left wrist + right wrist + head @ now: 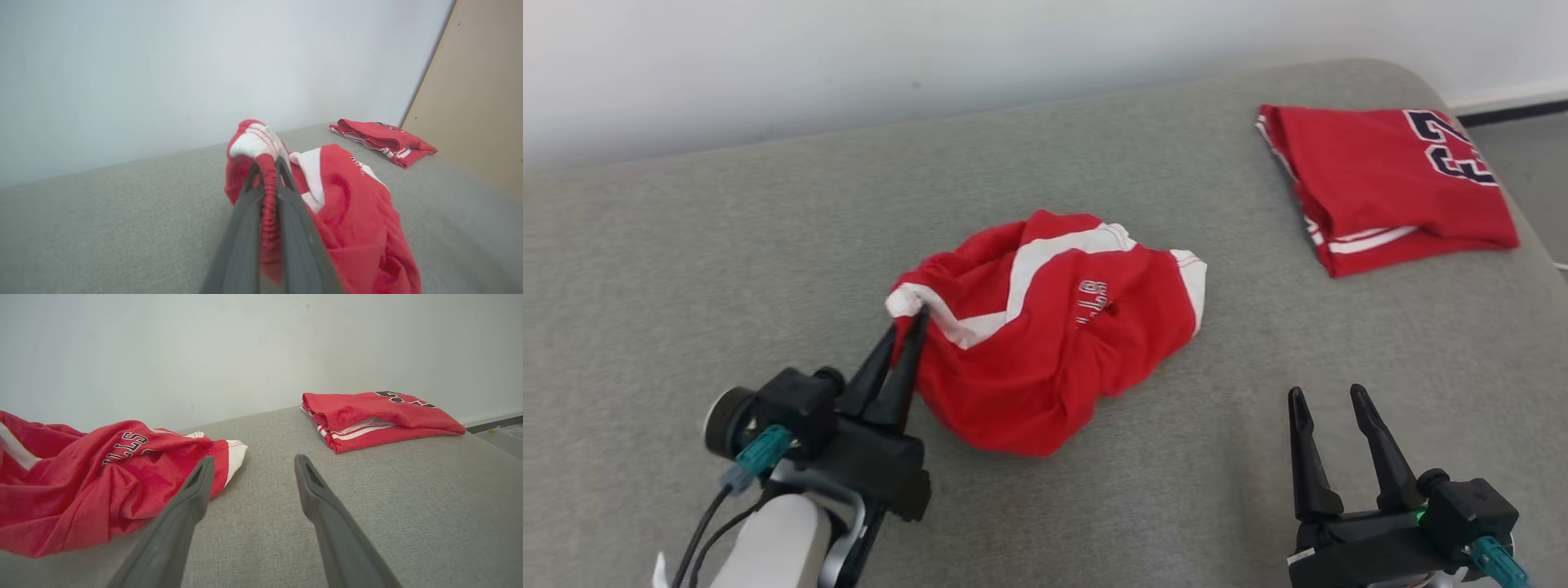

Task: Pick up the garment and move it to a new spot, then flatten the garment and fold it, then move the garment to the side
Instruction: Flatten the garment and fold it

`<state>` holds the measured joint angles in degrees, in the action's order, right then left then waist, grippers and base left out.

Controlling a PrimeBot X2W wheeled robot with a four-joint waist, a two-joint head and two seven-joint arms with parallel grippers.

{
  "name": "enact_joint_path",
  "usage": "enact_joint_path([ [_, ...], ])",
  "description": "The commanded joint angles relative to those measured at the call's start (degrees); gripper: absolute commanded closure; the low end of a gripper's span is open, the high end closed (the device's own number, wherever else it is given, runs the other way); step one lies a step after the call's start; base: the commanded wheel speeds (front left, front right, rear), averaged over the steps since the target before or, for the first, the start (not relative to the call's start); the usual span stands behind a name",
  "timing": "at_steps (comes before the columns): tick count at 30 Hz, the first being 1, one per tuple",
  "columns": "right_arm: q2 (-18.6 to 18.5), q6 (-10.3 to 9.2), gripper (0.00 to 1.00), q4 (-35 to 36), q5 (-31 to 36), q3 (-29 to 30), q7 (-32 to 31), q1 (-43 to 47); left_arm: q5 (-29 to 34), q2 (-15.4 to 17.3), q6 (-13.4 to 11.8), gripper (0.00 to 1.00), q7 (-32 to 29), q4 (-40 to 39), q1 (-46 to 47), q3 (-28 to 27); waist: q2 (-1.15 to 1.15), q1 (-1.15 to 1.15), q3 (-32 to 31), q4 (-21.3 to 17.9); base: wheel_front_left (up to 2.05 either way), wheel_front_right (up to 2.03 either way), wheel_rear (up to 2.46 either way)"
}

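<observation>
I record my left gripper [913, 320] clamped on the white-trimmed edge of the crumpled red garment [1045, 335] lying mid grey cushion [768, 245], my right gripper [1326, 394] spread and empty; I judge relocating, flattening and folding all outstanding.

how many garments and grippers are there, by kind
crumpled red garment: 1
folded red garment: 1
grippers: 2 (left gripper, right gripper)
total: 4
</observation>
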<state>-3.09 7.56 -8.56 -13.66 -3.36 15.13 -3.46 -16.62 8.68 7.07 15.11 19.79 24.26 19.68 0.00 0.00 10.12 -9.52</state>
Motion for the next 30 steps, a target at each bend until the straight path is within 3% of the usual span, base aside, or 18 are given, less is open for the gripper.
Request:
enact_joint_path([
  [1, 0.04, -0.18, 0.00, -0.04, 0.17, 0.03, -0.02, 0.31, 0.47, 0.45, -0.19, 1.00, 0.02, -1.05, -1.66, -0.83, 0.00, 0.00, -0.98, 2.88, 0.00, 0.00, 0.00],
  [8, -0.45, -0.18, 0.00, -0.52, 0.32, -0.81, -0.02, -0.20, -0.70, -0.38, -0.68, 1.00, 0.02, -5.04, -10.22, -6.88, 0.00, 0.00, -1.74, 7.12, 0.00, 0.00, 0.00],
  [18, -1.00, -0.18, 0.00, -1.22, -0.35, -1.23, -0.01, 0.00, -0.67, -4.11, -0.28, 1.00, 0.02, -0.80, -19.18, -12.15, 0.00, 0.00, -2.31, 7.72, 0.00, 0.00, 0.00],
  [19, -1.06, -0.18, 0.00, -1.25, -0.35, -1.18, -0.01, 0.05, -0.15, -4.24, -0.22, 0.69, 0.02, -0.64, -19.45, -12.69, 0.00, 0.00, -2.36, 7.70, 0.00, 0.00, 0.00],
  [20, -1.12, -0.18, 0.00, -1.28, -0.34, -1.10, -0.01, 0.13, 0.40, -4.40, -0.19, 0.23, 0.02, -1.00, -19.55, -13.34, 0.00, 0.00, -2.42, 7.71, 0.00, 0.00, 0.00],
  [21, -1.19, -0.18, 0.00, -1.29, -0.35, -1.00, -0.01, 0.20, 0.60, -4.59, -0.18, 0.00, 0.02, -1.50, -19.61, -14.12, 0.00, 0.00, -2.48, 7.73, 0.00, 0.00, 0.00],
  [30, -1.12, -0.18, 0.00, -1.22, 0.02, -0.37, -0.02, 1.26, 3.91, -5.47, 0.06, 0.00, 0.01, -8.77, -19.94, -19.89, 0.00, 0.00, -3.69, 8.31, 0.00, 0.00, 0.00],
])
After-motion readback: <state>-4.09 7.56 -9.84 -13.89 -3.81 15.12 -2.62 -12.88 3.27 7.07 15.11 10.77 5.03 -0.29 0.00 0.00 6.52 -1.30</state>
